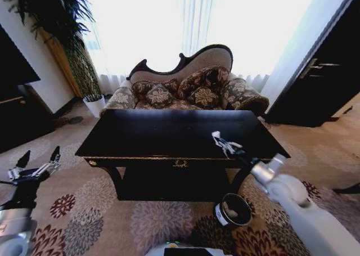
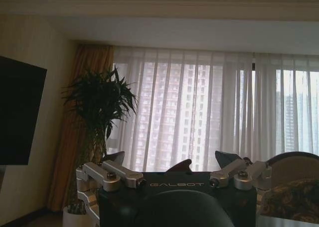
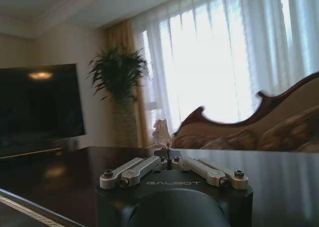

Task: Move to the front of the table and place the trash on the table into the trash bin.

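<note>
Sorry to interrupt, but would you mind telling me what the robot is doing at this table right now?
The robot stands at the front of the black table. Its right gripper is over the table's right front part, jaws shut on a small crumpled white paper wad. The left gripper hangs open off the table's left side, holding nothing. The trash bin sits on the carpet below the table's right front corner, something pale inside it. The wad is not in the bin yet.

Glossy black table (image 1: 169, 133), crumpled white paper wad (image 3: 162, 133).

head view high over table (image 1: 169, 133), wrist views low, facing curtains (image 2: 199, 107)
</note>
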Robot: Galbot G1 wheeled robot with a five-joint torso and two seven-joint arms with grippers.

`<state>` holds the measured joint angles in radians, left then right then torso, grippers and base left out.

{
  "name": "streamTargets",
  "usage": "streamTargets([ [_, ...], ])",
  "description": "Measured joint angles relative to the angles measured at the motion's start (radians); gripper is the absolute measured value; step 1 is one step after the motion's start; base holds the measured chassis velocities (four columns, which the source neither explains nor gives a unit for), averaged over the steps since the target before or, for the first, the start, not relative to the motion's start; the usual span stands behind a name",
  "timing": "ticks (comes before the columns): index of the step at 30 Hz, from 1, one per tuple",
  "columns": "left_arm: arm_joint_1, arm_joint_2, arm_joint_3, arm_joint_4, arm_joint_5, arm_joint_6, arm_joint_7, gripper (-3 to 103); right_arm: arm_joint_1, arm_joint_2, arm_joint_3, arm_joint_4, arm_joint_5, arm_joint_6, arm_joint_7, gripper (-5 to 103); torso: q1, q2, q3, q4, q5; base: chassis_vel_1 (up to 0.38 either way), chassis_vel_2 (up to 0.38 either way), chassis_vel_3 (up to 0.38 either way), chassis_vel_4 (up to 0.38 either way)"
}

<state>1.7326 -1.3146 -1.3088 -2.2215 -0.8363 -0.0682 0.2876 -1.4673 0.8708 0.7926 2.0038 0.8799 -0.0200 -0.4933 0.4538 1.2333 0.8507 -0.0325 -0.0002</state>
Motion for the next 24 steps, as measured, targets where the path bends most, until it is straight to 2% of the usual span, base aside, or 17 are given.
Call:
streamTargets([
  [4, 0.0, 0.02, -0.004, -0.002, -0.015, 0.001, 0.0, 100, -0.063, 0.068, 0.111, -0.097, -0.019, 0.097, -0.166, 0, 0.0, 0.0, 0.0, 0.0, 0.0002, 0.0, 0.0, 0.0, 0.0],
  [7, -0.001, 0.023, -0.004, -0.002, -0.017, 0.002, 0.0, 100, -0.077, 0.084, 0.132, -0.124, -0.019, 0.123, -0.204, 0, 0.0, 0.0, 0.0, -0.0001, 0.0002, 0.0, 0.0, 0.0, 0.0],
  [9, -0.003, 0.022, 0.003, 0.001, -0.013, 0.003, 0.001, 100, -0.116, 0.121, 0.166, -0.214, -0.024, 0.202, -0.302, 0, 0.0, 0.0, 0.0, -0.0001, 0.0001, 0.0, 0.0, 0.0, 0.0],
  [10, -0.003, 0.022, 0.003, 0.001, -0.013, 0.003, 0.001, 100, -0.116, 0.121, 0.166, -0.214, -0.024, 0.202, -0.302, 0, 0.0, 0.0, 0.0, -0.0001, 0.0001, 0.0, 0.0, 0.0, 0.0],
  [13, -0.002, 0.008, 0.026, -0.003, 0.008, 0.003, 0.003, 100, -0.137, 0.146, 0.172, -0.339, -0.042, 0.276, -0.395, 0, 0.0, 0.0, 0.0, -0.0002, 0.0002, 0.0, 0.0, 0.0, 0.0],
  [17, -0.002, 0.002, 0.036, -0.008, 0.015, 0.002, 0.003, 100, -0.132, 0.167, 0.163, -0.43, -0.052, 0.294, -0.444, 0, 0.0, 0.0, 0.0, -0.0003, 0.0, 0.0, 0.0, 0.0, 0.0],
  [24, 0.003, 0.007, 0.022, -0.001, 0.01, -0.005, 0.004, 100, -0.091, 0.183, 0.102, -0.571, -0.077, 0.307, -0.465, 0, 0.0, 0.0, 0.0, 0.0, 0.0, 0.0, 0.0, 0.0, 0.0],
])
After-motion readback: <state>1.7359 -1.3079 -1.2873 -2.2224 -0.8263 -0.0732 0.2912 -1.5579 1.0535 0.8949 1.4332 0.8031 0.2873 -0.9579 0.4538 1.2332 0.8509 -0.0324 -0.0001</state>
